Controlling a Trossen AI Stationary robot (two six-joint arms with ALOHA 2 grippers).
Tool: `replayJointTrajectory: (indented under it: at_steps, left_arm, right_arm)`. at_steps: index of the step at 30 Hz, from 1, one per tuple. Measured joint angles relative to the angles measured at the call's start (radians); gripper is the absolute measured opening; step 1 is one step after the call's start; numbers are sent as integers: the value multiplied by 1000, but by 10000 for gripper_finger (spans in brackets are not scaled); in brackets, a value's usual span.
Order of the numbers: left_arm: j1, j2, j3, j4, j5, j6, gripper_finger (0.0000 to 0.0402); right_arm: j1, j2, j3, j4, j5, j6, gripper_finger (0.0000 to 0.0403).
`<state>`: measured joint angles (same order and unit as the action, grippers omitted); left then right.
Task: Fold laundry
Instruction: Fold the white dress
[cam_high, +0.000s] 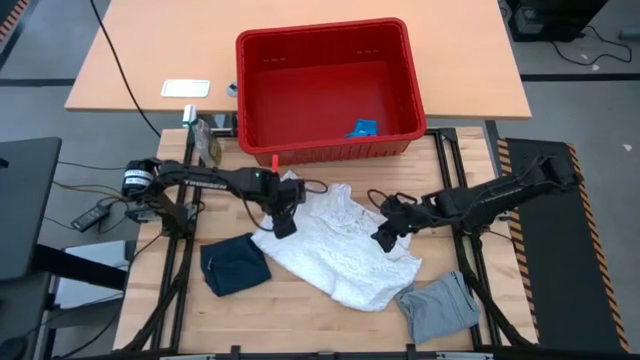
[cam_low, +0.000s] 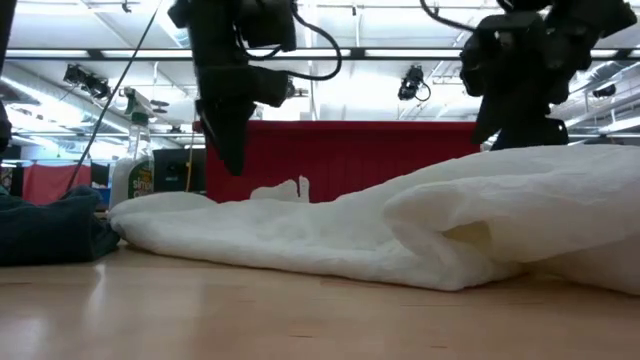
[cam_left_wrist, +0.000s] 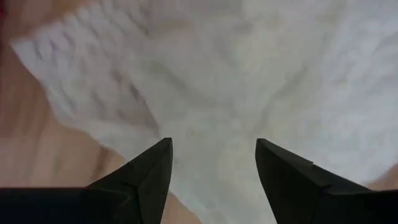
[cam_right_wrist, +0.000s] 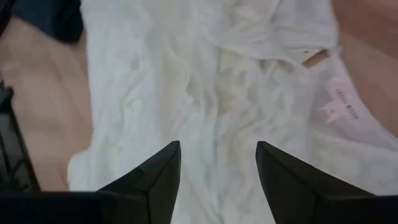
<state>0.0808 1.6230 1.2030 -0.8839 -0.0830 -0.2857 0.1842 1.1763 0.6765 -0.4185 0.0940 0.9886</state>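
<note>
White crinkly cloth (cam_high: 340, 245) lies spread across the middle of the wooden table (cam_high: 300, 315), with the dark navy piece (cam_high: 234, 264) folded just beside its left edge and the grey piece (cam_high: 438, 307) near its lower right corner. From above, the left gripper (cam_high: 284, 222) sits over the cloth's left border and the right gripper (cam_high: 385, 236) over its right side, both hovering with nothing held. Only the wrist views show the jaws clearly: the left wrist view has two dark fingers (cam_left_wrist: 149, 174) spread wide above white fabric, and the right wrist view shows its fingers (cam_right_wrist: 155, 177) equally parted, plus a small pink label (cam_right_wrist: 339, 102) sewn into the garment that no other view reveals. The low view shows the cloth bunched in soft folds, higher toward the right. Behind it stands the red basket (cam_high: 400, 60), where the overhead view alone shows a small blue item (cam_high: 363, 127) inside.
</note>
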Motion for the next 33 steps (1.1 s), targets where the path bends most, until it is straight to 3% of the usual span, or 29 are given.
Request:
replayJointTrajectory:
  at_steps: [2,10,16,20,26,33]
  left_arm:
    - [32,0,0,39,7,73,233]
    - [114,0,0,226,194,406,233]
    - [110,63,0,213,314,591,233]
    - [115,126,0,266,289,613,233]
    - [127,170,-1,346,125,491,233]
    - [129,169,-1,329,110,430,233]
  right_arm:
    - [-11,0,-5,2,1,19,215]
    - [26,0,-4,14,18,256,210]
    - [101,0,-4,11,91,456,196]
    - [136,0,-3,-6,149,530,186]
    - [149,0,-3,-49,155,564,173]
    - [147,0,-3,-103,125,559,168]
